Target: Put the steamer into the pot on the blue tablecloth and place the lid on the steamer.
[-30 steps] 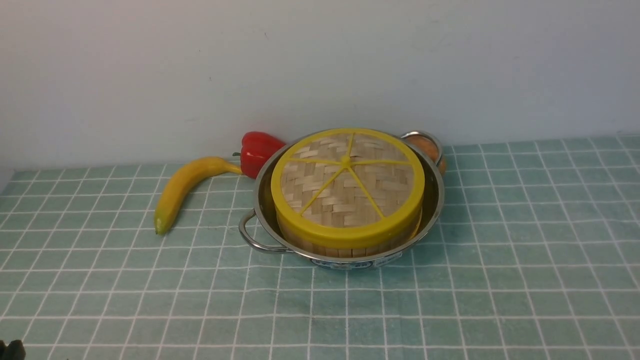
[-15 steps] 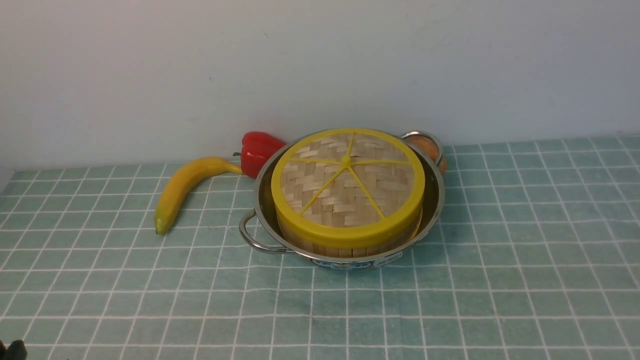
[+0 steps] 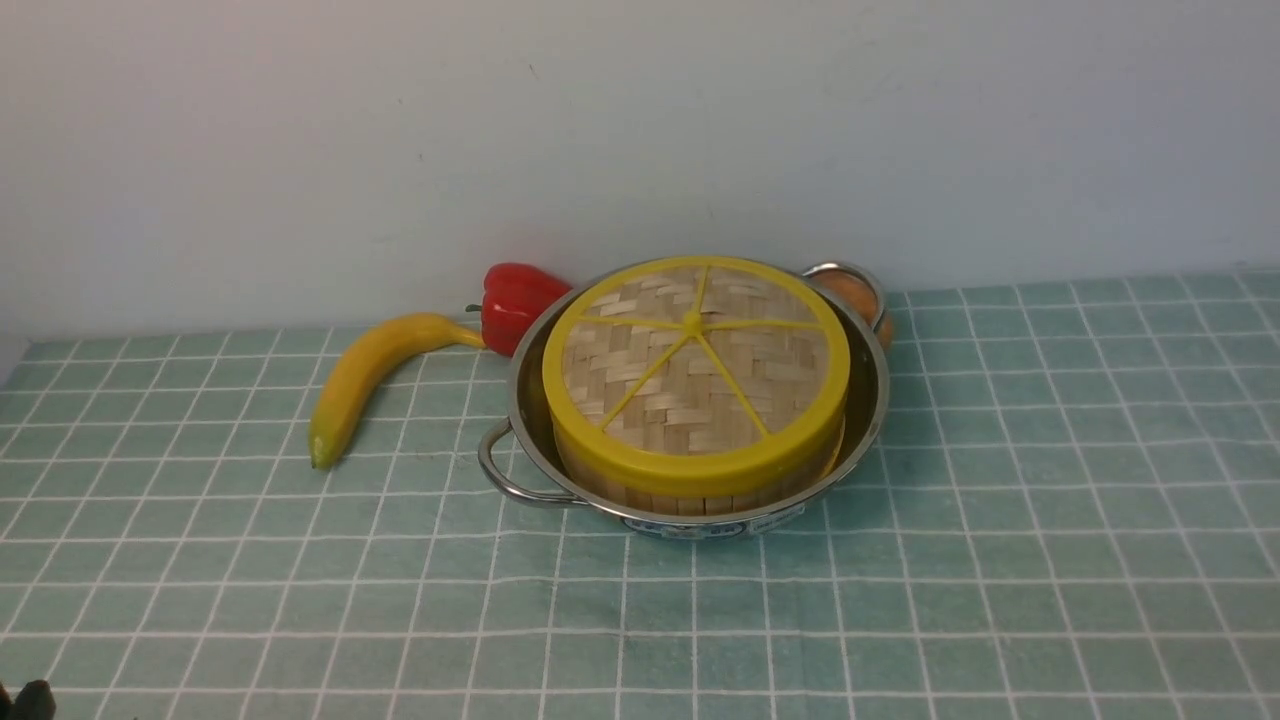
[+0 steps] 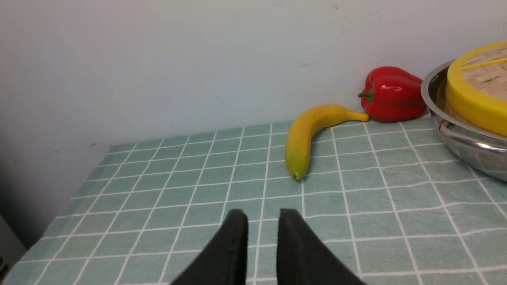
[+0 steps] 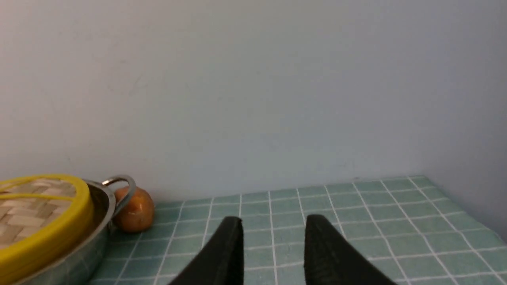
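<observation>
The lid lies flat on the steamer, of which only the slatted wall shows. The steamer sits inside the pot on the blue tablecloth; its contents are hidden. My left gripper is empty with a narrow gap between its fingers, low over the cloth, well apart from the pot and lid. My right gripper is open and empty, apart from the pot and lid. In the front view only a dark bit of the left arm shows.
A banana and a red pepper lie left of the pot near the wall. An orange fruit sits behind the pot's far handle. The wall runs close behind the pot. The cloth's right edge meets a side wall.
</observation>
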Controlling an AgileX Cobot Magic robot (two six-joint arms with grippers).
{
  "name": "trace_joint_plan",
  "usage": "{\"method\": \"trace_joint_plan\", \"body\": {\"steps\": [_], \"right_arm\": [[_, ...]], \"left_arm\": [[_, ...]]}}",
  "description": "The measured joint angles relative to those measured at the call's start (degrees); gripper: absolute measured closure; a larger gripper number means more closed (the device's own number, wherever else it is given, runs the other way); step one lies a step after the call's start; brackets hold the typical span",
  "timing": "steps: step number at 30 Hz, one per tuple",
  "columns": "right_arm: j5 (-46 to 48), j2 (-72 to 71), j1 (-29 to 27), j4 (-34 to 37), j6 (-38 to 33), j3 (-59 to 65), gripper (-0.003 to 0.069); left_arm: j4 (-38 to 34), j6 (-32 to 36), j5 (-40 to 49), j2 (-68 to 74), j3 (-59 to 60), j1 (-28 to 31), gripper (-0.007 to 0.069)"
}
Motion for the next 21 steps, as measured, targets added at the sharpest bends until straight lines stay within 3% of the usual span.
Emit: {"method": "trace_joint_plan", "body": {"steps": [21], "right_arm": [[-0.34,0.0,0.0,0.62,0.0,0.02,0.0419]], "left_arm": [[0.0,0.0,0.0,0.0,0.0,0.0,0.0484]]}}
